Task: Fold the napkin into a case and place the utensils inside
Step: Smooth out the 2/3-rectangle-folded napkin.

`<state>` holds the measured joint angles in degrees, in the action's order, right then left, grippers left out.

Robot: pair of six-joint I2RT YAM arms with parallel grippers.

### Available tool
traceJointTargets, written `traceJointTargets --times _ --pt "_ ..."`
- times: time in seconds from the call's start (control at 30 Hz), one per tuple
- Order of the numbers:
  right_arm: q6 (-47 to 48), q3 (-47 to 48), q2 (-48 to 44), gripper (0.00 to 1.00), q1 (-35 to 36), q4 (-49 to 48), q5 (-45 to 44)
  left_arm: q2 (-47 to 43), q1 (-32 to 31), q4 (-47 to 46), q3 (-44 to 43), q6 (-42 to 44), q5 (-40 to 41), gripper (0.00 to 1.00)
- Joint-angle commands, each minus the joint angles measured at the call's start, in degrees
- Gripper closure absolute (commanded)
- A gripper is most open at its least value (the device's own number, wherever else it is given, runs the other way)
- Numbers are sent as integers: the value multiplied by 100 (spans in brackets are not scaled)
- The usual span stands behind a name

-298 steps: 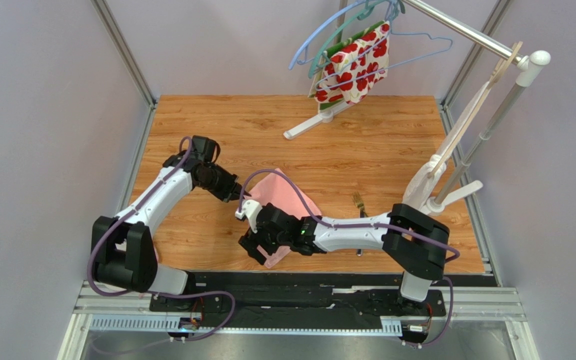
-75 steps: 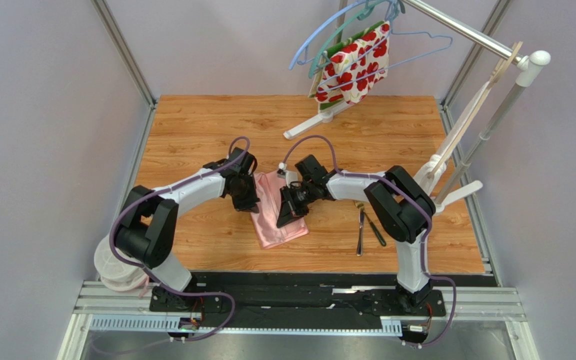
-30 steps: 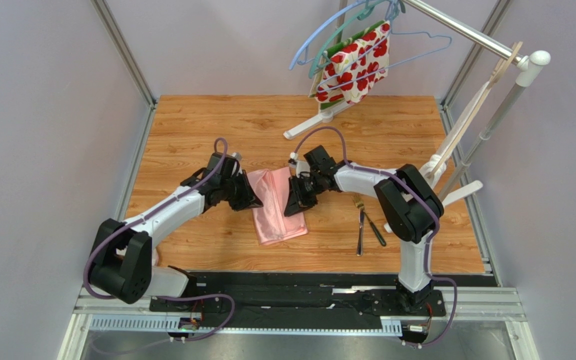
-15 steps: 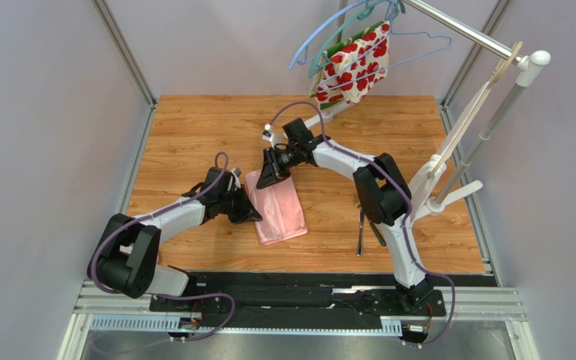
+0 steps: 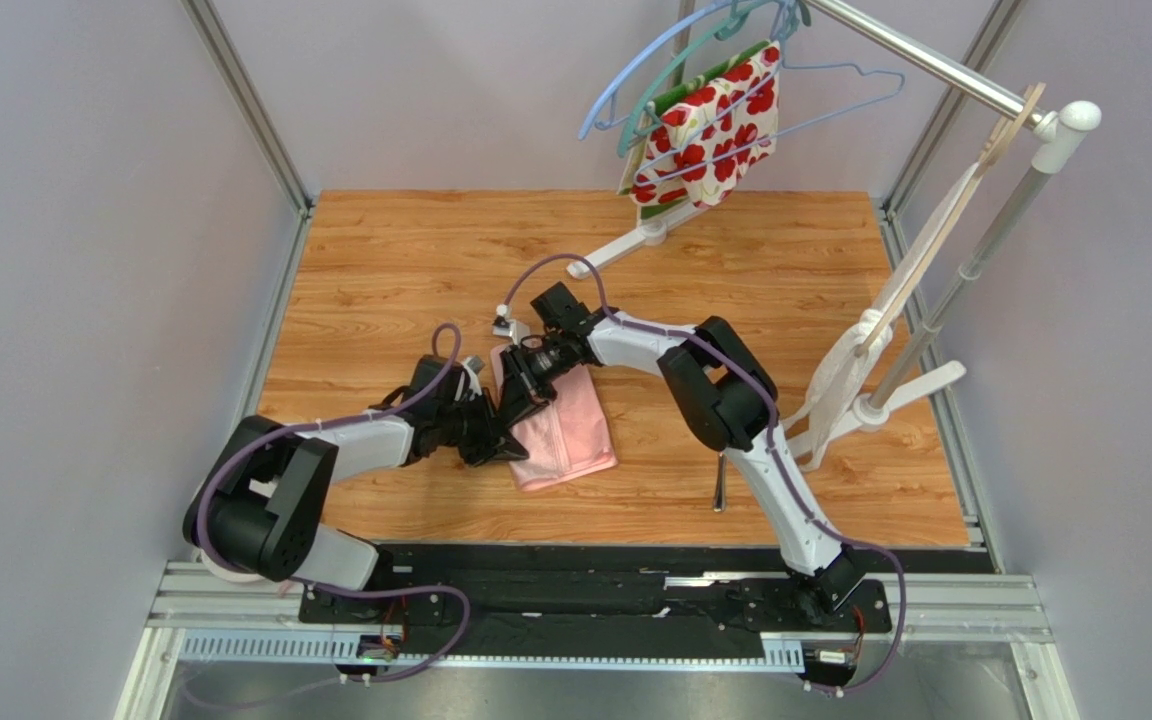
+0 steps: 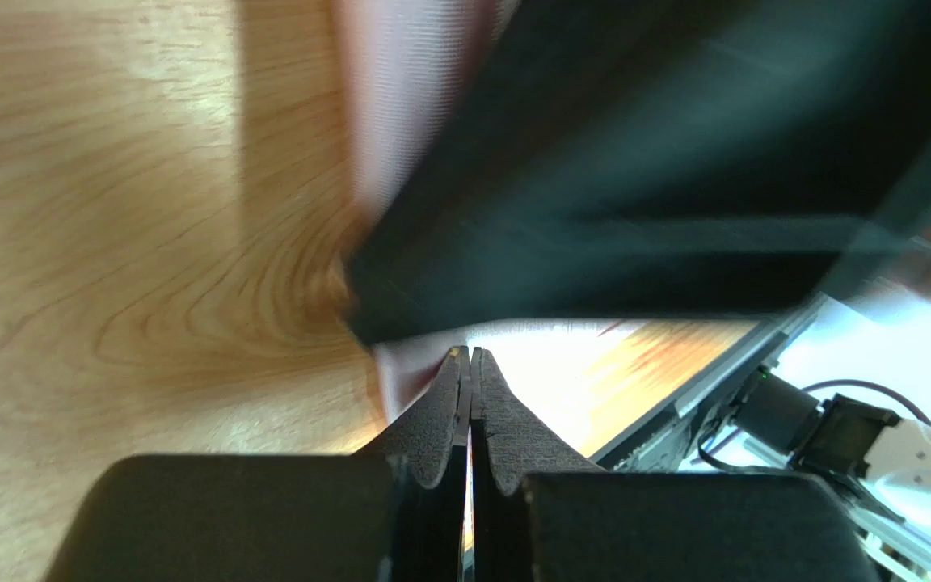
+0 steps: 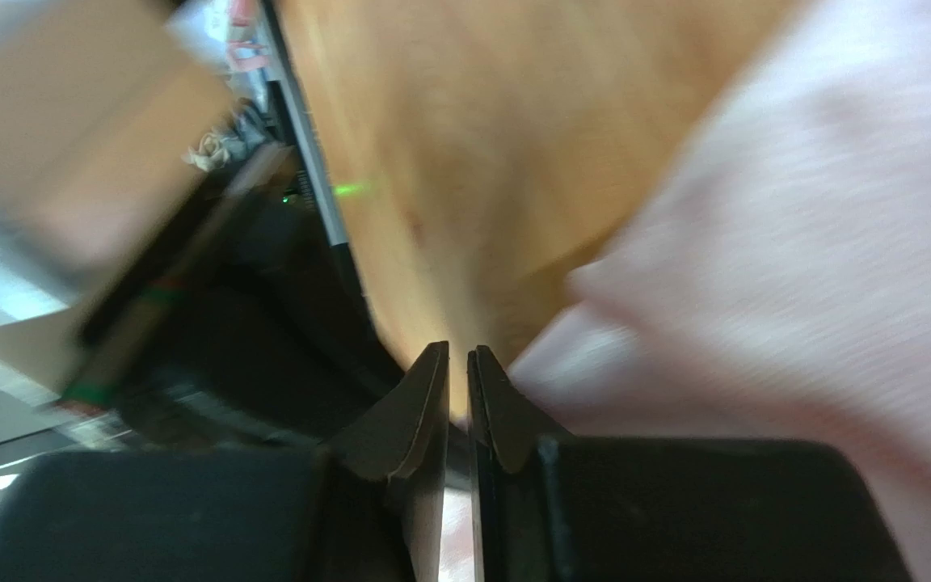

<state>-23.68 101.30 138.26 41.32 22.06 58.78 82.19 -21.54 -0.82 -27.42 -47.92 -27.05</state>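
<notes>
The left gripper [image 5: 500,438], fingers pressed together on nothing, sat at the near-left edge of the folded napkin [image 5: 575,425], the right gripper [image 5: 515,398], all but closed, just beyond it, and a utensil [image 5: 717,489] lay further right.

Wood-grain surface [image 5: 387,270], pale brown planks, grain running left to right. We log the napkin [image 5: 579,432] lying flat on it near the middle, folded to an oblong, long axis front to back, its far left corner covered from above. Right of it and well apart, one slim utensil [image 5: 717,488] shows near the front edge, only its near end visible. White rack feet [image 5: 620,246] rest at the back and right side.
</notes>
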Motion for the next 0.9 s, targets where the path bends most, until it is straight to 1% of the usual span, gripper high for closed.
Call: traceJointTargets --times 0.0,0.13,0.23,0.3,0.43,0.47,0.53,0.63,0.7,0.77,0.83,0.87 --pt "-110 381 534 87 -98 -308 81 104 27 -577 158 -86 -64 100" --pt "-251 593 860 87 -124 -413 116 288 18 -867 228 -174 -247 100" --pt "-286 532 826 88 -133 -475 90 210 1 -955 351 -218 -336 100" --pt "-339 523 756 88 -142 -484 107 26 9 -702 343 -157 -336 100" --pt "-391 356 361 89 -142 -501 19 -843 9 27 168 -25 -170 100" --pt "-452 330 186 88 -151 -493 19 -958 9 429 97 -7 -143 99" --pt "-523 294 9 88 -186 -493 -86 -1195 1 618 -18 -24 -160 99" --pt "-629 215 -307 88 -264 -510 -139 -1311 1 635 44 -103 -178 99" --pt "-682 128 -535 87 -326 -501 -200 -1215 9 548 183 -129 -187 99" --pt "-717 14 -711 86 -440 -501 -358 -1118 -8 154 342 -208 -327 99" --pt "-647 -241 -993 83 -589 -484 -586 -942 -8 -206 562 -306 -415 99" --pt "-603 -364 -1098 82 -651 -362 -718 -898 -8 -208 571 -279 -407 99"
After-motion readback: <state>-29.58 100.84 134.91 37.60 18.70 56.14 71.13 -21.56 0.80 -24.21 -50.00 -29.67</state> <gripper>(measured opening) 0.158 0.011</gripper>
